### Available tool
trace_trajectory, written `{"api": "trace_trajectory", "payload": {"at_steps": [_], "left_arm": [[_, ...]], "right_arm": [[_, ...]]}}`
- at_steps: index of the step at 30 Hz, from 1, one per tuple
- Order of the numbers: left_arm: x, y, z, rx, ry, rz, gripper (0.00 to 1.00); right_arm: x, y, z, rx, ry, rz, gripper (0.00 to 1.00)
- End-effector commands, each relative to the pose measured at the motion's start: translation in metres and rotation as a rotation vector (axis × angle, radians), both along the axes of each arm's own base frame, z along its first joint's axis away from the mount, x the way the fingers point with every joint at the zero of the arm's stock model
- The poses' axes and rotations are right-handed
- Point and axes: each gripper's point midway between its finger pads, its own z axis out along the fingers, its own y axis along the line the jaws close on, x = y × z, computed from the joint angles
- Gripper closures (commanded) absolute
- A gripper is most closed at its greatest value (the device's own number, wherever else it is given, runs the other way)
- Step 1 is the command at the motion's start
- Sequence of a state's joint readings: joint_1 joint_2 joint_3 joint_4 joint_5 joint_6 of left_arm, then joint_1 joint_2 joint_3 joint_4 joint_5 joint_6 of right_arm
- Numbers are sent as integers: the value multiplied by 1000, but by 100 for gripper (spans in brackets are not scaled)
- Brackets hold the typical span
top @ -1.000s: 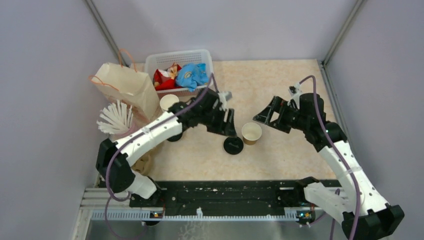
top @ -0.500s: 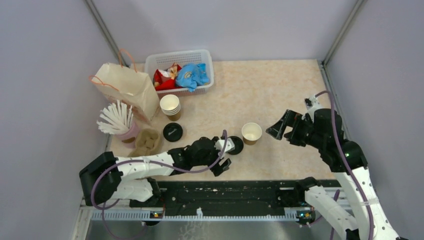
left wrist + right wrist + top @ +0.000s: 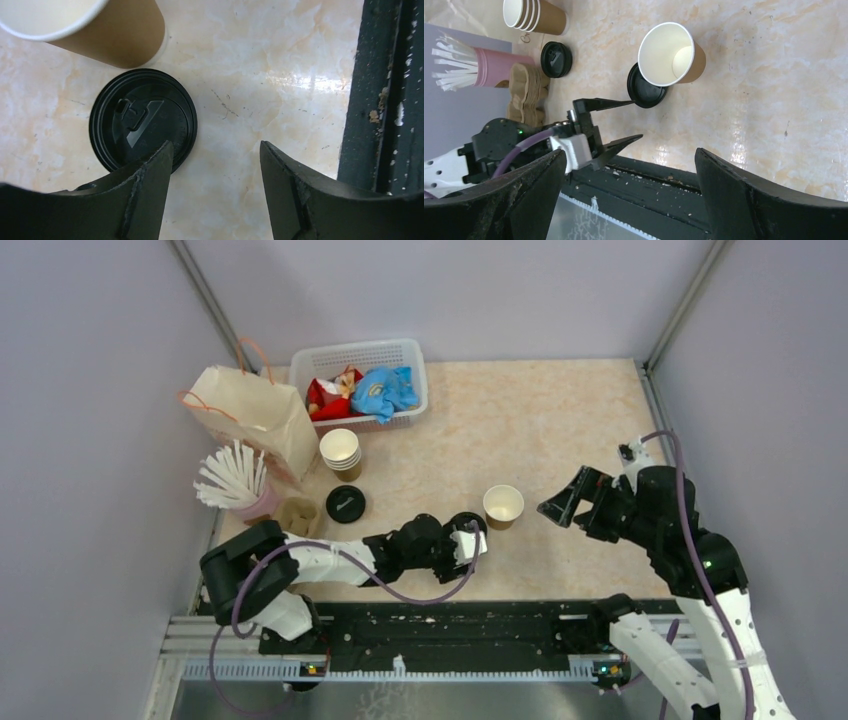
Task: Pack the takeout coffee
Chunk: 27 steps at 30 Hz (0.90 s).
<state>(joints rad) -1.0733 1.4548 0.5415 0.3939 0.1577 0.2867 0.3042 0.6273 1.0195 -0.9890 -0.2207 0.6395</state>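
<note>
The bag (image 3: 250, 420) and basket (image 3: 365, 355) sit well back and left of the open cup (image 3: 503, 506). The right gripper (image 3: 562, 498) gapes empty just right of the cup. The left gripper (image 3: 215, 150), open and empty, hovers left of it over the lid (image 3: 142, 120), which lies flat beside the cup.

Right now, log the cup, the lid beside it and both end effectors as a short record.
cup: upright, uncapped
lid: flat on the table beside the cup
left end effector: open, empty, low by the lid's rim
right end effector: open, empty, off to the cup's side
packed: not yet
</note>
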Motion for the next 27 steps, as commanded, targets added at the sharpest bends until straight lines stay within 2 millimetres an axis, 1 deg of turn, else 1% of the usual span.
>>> {"api": "trace_trajectory", "payload": {"at_steps": [1, 4, 6, 9, 12, 14, 21, 25, 27], "left_arm": [[12, -29, 20, -76, -96, -60, 30], [20, -32, 14, -63, -117, -42, 34], [22, -33, 8, -46, -123, -45, 36], [27, -33, 3, -25, -136, -30, 42], [31, -33, -6, 2, -142, -25, 44], [33, -33, -10, 16, -147, -21, 48], [40, -29, -11, 42, -152, 22, 71], [34, -26, -6, 55, -122, 10, 87], [31, -23, 1, 54, -105, 18, 92]], "right_arm": [[-2, -3, 23, 22, -53, -21, 1], [-3, -3, 23, 24, -49, -23, 1], [-4, -3, 22, 23, -46, -22, 1], [-4, -3, 22, 25, -45, -20, 1], [-3, -2, 21, 25, -42, -19, 1], [-2, -1, 20, 29, -42, -15, 1], [0, 1, 19, 30, -39, -4, 1], [0, 2, 20, 32, -43, 1, 1], [0, 2, 20, 31, -47, 3, 1]]}}
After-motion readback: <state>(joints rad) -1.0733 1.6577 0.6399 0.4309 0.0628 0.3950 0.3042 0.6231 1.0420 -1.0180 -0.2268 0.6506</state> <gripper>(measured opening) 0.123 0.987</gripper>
